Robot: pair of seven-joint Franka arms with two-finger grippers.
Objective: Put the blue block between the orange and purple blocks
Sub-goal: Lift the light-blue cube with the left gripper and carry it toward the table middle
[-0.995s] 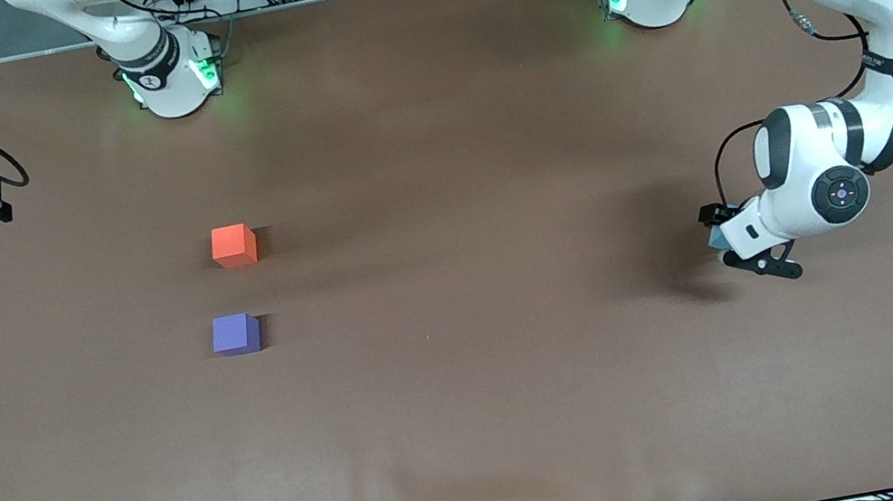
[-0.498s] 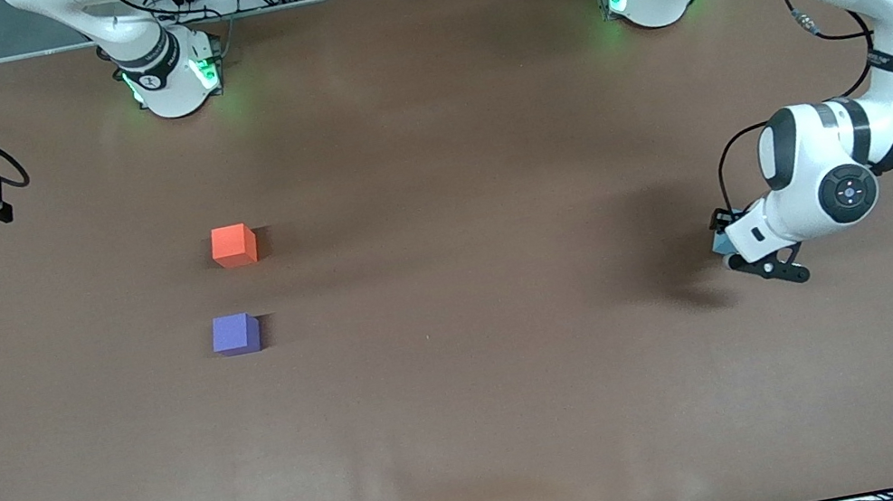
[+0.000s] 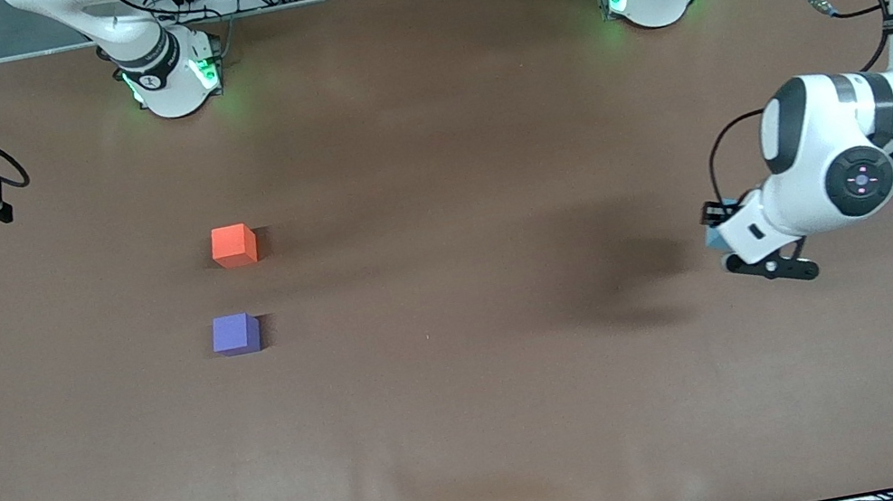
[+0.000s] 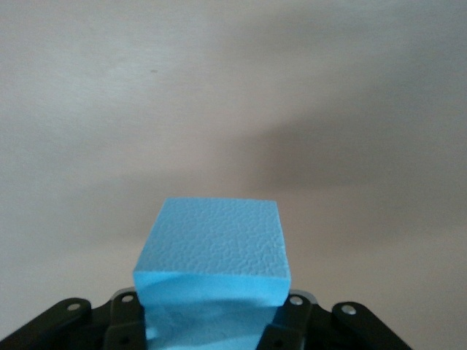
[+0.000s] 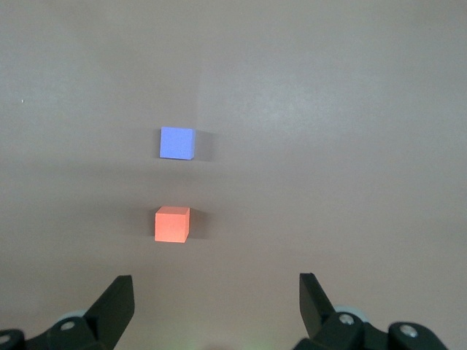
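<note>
blue block (image 4: 210, 251): clamped in the left gripper (image 3: 718, 237), up over the bare desk (image 3: 472, 393) at the left arm's end, well apart from the other two cubes.
feel: looks like pebbled foam, so likely light and a touch squashy; the matte skin should not slip.
hold: jaws pinch two opposite flat faces high on the cube, its lower part standing clear. A fair grip, and no call for a hard squeeze.
orange block (image 3: 233, 245): on the desk toward the right arm's end.
purple block (image 3: 235, 334): beside it, nearer the front camera, with a gap between them.
gap: looks only a little wider than one cube, so I'd say the set-down wants a square, careful approach.
right gripper (image 5: 217, 306): jaws wide and empty, waiting high at its own end with both cubes in its sight.
</note>
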